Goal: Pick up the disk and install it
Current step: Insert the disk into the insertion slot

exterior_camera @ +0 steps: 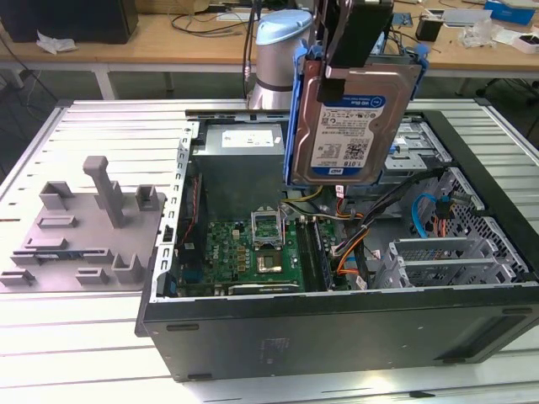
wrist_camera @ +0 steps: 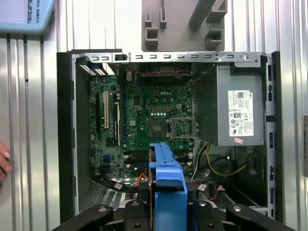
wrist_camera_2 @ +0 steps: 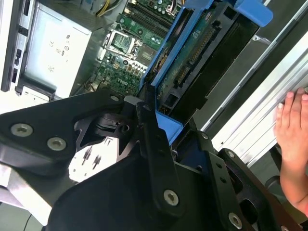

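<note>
Hand (exterior_camera: 337,74) is pinching the disk (exterior_camera: 354,126) by the upper edge of its blue bracket, black jaws pressing in from both sides. It is carrying the disk on edge in the air, with the white-and-blue label facing the exterior view. In the second wrist view the hand (wrist_camera_2: 159,122) is gripping the bracket's end, and the disk (wrist_camera_2: 192,62) is showing its green circuit-board side and its row of connector pins. In the first wrist view the hand (wrist_camera: 168,208) is straddling the blue bracket, and the disk (wrist_camera: 167,175) is appearing edge-on.

The disk is hanging over the open computer case (exterior_camera: 337,328), clear of the parts inside. In the exterior view it is sitting just to the right of the grey power-supply box (exterior_camera: 244,160), above a tangle of cables. Below and towards the exterior view's left, the green motherboard (exterior_camera: 253,252) is lying flat in the case. Towards the exterior view's right, a metal drive cage (exterior_camera: 446,261) is standing inside the case wall.

The case is resting on a ribbed metal bench (exterior_camera: 76,337). On the exterior view's left, a grey fixture plate (exterior_camera: 84,227) with raised blocks is lying just beside the case. Behind the disk, the arm's pale blue joint (exterior_camera: 282,50) is rising from the bench. A person's fingers (wrist_camera_2: 293,120) are resting on the bench beside the case.
</note>
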Robot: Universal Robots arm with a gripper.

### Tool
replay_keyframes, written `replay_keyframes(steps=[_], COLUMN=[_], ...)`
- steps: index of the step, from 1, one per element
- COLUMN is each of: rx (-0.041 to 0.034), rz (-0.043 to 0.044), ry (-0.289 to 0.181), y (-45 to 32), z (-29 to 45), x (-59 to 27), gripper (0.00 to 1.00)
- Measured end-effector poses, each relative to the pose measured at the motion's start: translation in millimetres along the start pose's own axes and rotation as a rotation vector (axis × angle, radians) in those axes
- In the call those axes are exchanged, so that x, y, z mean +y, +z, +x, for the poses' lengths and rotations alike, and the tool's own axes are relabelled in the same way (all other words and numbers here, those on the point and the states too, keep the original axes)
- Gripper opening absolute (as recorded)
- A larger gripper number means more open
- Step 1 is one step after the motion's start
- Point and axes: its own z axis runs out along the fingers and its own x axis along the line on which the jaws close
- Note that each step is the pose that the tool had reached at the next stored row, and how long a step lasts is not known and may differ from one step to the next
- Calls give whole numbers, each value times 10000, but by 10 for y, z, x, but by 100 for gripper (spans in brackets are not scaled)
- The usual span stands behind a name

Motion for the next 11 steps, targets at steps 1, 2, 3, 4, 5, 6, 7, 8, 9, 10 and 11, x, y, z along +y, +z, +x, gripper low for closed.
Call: replay_keyframes(steps=[1,2,3,4,5,6,7,8,9,10,11], rx=[-4,-8,-13,-17,-21,-23,-23,-25,-24,-25,-26], rz=[0,0,0,0,0,0,0,0,1,2,4], ry=[0,0,0,0,0,0,0,0,0,0,0], y=[0,0,-1,-1,-2,-2,-2,-2,-3,-3,-4], z=[4,8,14,19,26,31,35,41,45,52,56], x=[-8,-15,-25,-33,-45,-53,-61,-72,-81,-93,-100], gripper=[37,37,37,37,37,37,37,37,37,37,37])
